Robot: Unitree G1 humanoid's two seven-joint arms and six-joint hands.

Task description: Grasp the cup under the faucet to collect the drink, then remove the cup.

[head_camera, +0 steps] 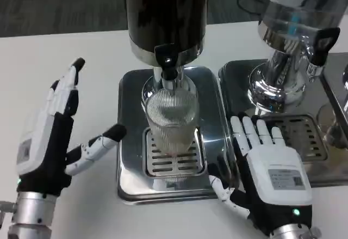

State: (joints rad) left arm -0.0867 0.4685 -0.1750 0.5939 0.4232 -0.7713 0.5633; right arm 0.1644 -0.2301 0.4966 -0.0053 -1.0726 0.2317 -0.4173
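- Head view puts the clear ribbed plastic cup [172, 120] at the centre of the frame, upright on the slotted grille of the square steel drip tray [130, 141], directly beneath the black faucet [168, 59] of the dark drink dispenser [166, 10].
- Left hand [51, 135], at the lower left, is released: fingers straight and pointing up-frame, thumb stretched toward the cup but well apart from it, holding nothing.
- Right hand [266, 165], at the lower right, lies palm-down with fingers spread flat over the seam between this tray and the neighbouring steel tray [304, 141]; it grasps nothing.
- Risk: the cup looks light and tall, so a thumb arriving first could push it off the grille or tip it before the fingers close round it.
- Risk: a squeeze too firm may buckle the thin wall; too loose and it slips when lifted.
- Risk: shifting the cup sideways would leave it off-line with the spout, so the drink would land on the tray.
- Whether any liquid is already in the cup is hard to tell through the ribbing; if so, a tilt on removal would spill it.
- The chrome-based second dispenser [283, 59] at the upper right crowds the right hand's path.
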